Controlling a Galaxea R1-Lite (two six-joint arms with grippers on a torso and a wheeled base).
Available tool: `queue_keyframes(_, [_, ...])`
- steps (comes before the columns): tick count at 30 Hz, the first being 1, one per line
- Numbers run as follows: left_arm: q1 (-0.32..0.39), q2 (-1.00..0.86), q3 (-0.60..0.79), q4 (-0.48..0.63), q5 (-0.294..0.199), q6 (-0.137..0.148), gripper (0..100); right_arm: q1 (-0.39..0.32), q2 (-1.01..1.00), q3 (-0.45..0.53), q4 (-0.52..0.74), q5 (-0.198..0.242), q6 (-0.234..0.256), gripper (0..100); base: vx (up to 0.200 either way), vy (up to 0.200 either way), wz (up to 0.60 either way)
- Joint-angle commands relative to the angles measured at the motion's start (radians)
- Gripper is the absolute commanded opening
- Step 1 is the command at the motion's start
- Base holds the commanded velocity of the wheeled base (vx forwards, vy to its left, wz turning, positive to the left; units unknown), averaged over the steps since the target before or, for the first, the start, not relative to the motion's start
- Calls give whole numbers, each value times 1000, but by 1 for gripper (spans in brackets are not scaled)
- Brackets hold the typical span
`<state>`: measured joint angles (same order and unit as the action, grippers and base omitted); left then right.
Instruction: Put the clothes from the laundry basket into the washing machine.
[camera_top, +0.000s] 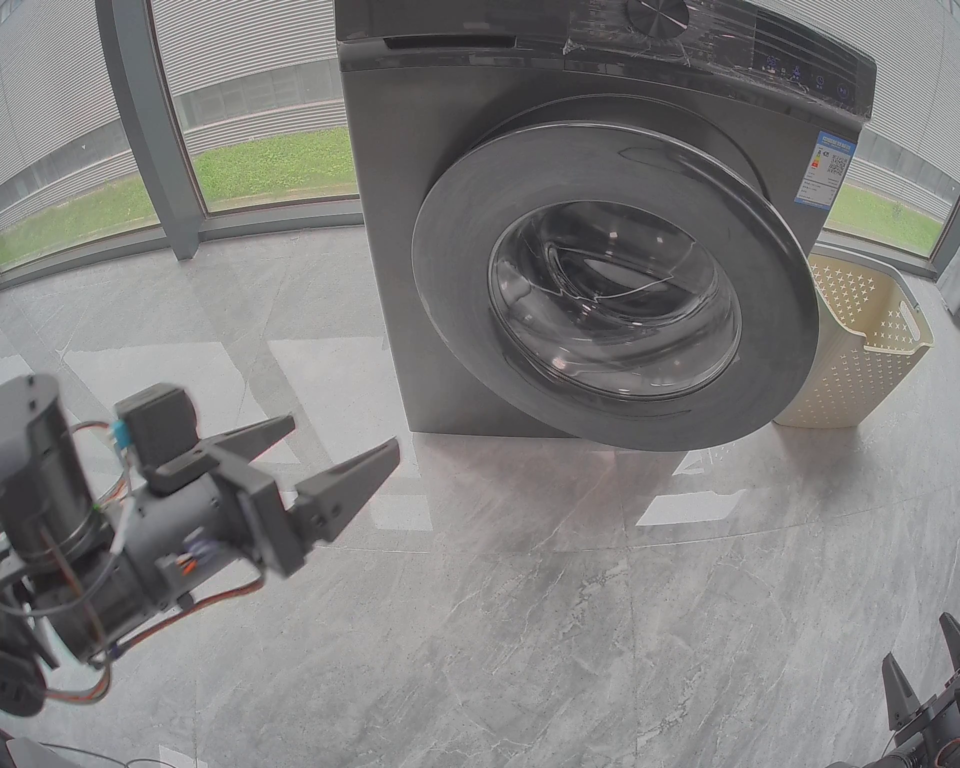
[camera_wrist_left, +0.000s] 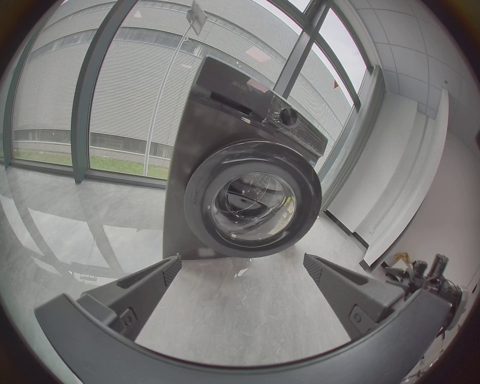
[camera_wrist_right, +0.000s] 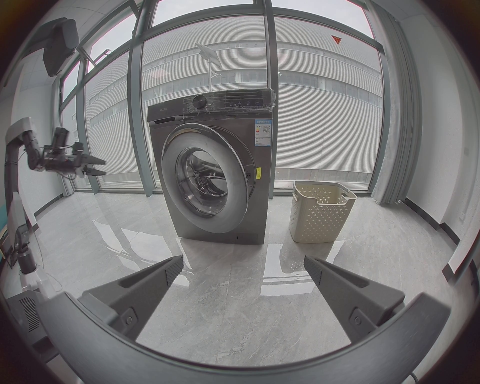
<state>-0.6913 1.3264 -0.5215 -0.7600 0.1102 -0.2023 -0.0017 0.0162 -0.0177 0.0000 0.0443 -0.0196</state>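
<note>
Beside the washing machine (camera_top: 600, 250): laundry basket (camera_top: 865, 340), upright, at its right side.
Left gripper (camera_top: 343, 437): fingers spread, empty, well apart from the machine.
Right gripper (camera_wrist_right: 241, 260): fingers spread, empty, well short of the basket.

Left gripper (camera_top: 343, 434): dark grey, 2 wedge-shaped fingers (camera_top: 345, 485), orange cables (camera_top: 215, 597).

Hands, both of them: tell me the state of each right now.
Left hand: open, holding nothing.
Right hand: open, holding nothing.
</note>
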Motion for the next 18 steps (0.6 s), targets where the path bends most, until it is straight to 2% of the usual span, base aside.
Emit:
queue_keyframes(1, [-1,-348,236,5,2,43,100,0,-9,18,0,0,0,100,0,0,0])
queue_keyframes(6, [58,-455,307,19,0,46,100,0,-9,18,0,0,0,100,0,0,0])
queue_keyframes(8, [125,-533,324,62,2,47,100,0,-9,18,0,0,0,100,0,0,0])
queue_keyframes(11, [171,-601,344,116,0,57,100,0,-9,18,0,0,0,100,0,0,0])
queue_keyframes(18, [401,-862,368,349,-12,110,100,-1,-7,18,0,0,0,100,0,0,0])
